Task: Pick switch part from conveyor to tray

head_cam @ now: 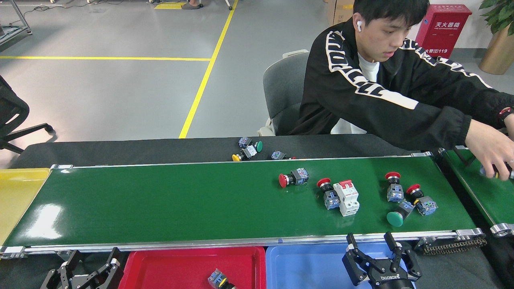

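Observation:
The conveyor (180,200) is a long glossy dark-green belt with silver rails. On its right half lie several switch parts: a red-button switch (293,177), another red-button one (328,193) against a white breaker (347,196), and a cluster of two red-button switches (394,186) and a green-button one (398,214). Below the belt's near rail my right gripper (371,245) hovers open and empty over the blue tray (305,269). The red tray (160,269) holds one switch part (219,279). At the bottom left, off the belt, my left gripper (94,259) is open.
A person sits behind the belt, one hand (488,154) reaching over the smaller green belt (478,188) at the right. Loose switch parts (247,149) lie on the black table behind the conveyor. A yellow tray (16,196) sits at the left end.

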